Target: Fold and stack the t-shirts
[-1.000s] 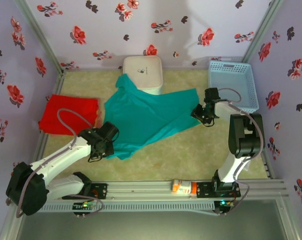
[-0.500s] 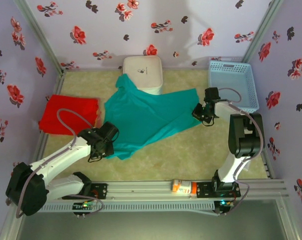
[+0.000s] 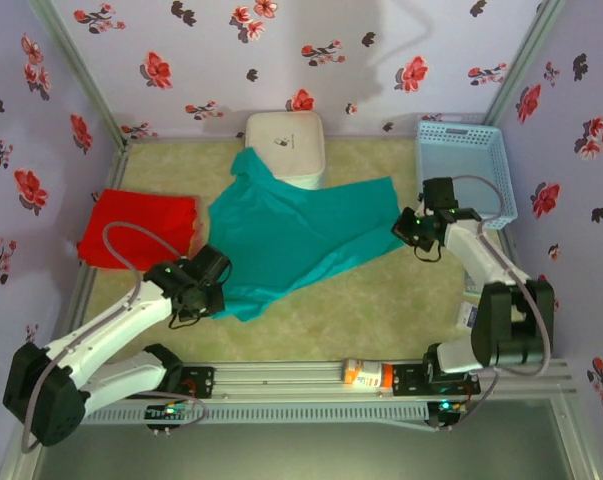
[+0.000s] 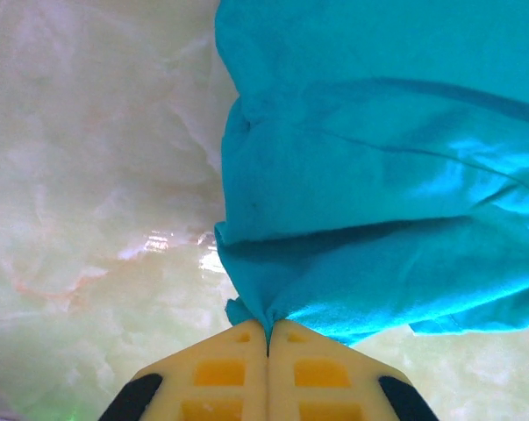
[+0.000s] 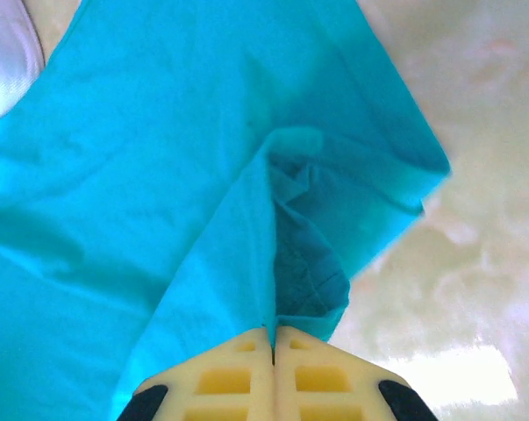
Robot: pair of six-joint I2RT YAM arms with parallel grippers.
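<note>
While the two yellow fingers (image 4: 220, 373) of the left gripper (image 4: 268, 326) are pressing flat against each other, they are pinching a small bunch of the teal t-shirt (image 4: 378, 175) at their tips, so this gripper is closed on the cloth. The rest of the tee is spreading ahead of the fingers and to their right in soft folds, and the bare table (image 4: 89, 175) is lying to their left.

The right gripper (image 5: 273, 331) is doing the same: its fingers (image 5: 321, 379) are meeting with no gap and nipping a raised ridge of teal cloth. The shirt is fanning out ahead and to the left of them.

I am judging that the step in hand is the spreading or first fold of the teal tee, as it is not lying neatly yet. Its far part is resting up against the white box (image 3: 286, 140). The red t-shirt (image 3: 141, 230) is lying apart, beyond the outer side of the left fingers, and it is looking already folded.

The next move, I think, is calling for both grippers to carry their corners together and evenly, so the cloth is not slipping out.

The left arm is reaching low and diagonally from its base, with the wrist pointing down. The right arm is reaching forward with the elbow raised and the wrist turned inward, and the blue basket (image 3: 466, 170) is just behind it.
</note>
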